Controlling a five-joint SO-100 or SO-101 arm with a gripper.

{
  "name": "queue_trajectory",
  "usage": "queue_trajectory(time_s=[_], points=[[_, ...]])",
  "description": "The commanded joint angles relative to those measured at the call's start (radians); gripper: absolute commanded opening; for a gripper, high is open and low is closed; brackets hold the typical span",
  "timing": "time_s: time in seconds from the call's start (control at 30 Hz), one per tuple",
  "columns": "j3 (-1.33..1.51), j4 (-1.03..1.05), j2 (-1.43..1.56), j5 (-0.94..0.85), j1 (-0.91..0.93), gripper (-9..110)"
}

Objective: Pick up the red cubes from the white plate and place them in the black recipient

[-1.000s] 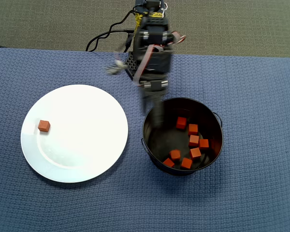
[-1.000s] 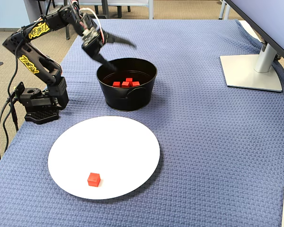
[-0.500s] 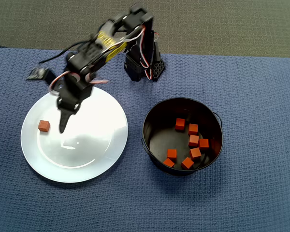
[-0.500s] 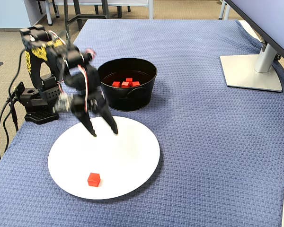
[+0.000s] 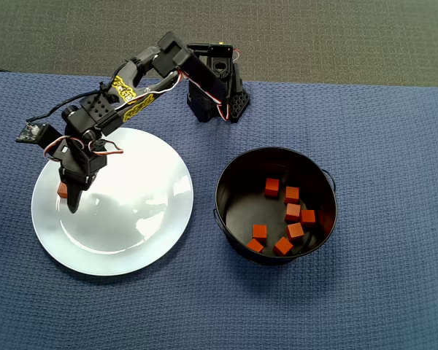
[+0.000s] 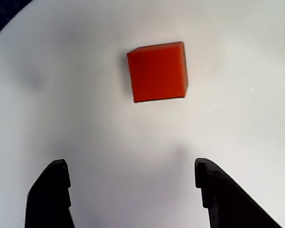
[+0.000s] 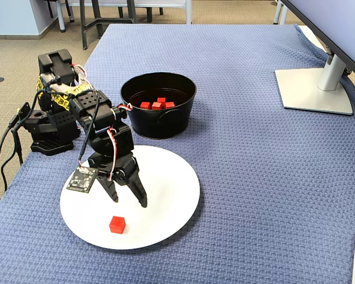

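Observation:
One red cube (image 6: 156, 71) lies on the white plate (image 6: 85, 118), near its left side in the overhead view (image 5: 60, 192), where the arm half covers it. My gripper (image 6: 130, 164) hangs open just above the plate, and the cube sits a little ahead of the fingertips, not between them. In the fixed view the gripper (image 7: 129, 202) points down at the plate (image 7: 165, 195) just behind the cube (image 7: 117, 224). The black recipient (image 5: 226, 175) stands to the right of the plate (image 5: 131, 219) and holds several red cubes (image 5: 293, 212).
Blue woven cloth (image 5: 379, 292) covers the table. The arm's base (image 5: 217, 98) stands at the far edge, above the gap between plate and pot. A grey monitor stand (image 7: 313, 89) sits at the right in the fixed view.
The arm swung from over the black recipient to the plate and came down beside the lone cube. Its jaws stayed open.

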Motion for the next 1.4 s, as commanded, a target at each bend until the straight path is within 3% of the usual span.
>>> queue_trajectory(time_s=[0.0, 0.63, 1.37], points=[[-0.098, 0.058, 0.000, 0.003, 0.032, 27], [-0.318, 0.087, -0.196, -0.054, 0.075, 25], [-0.405, 0.048, -0.267, -0.336, 0.087, 26]])
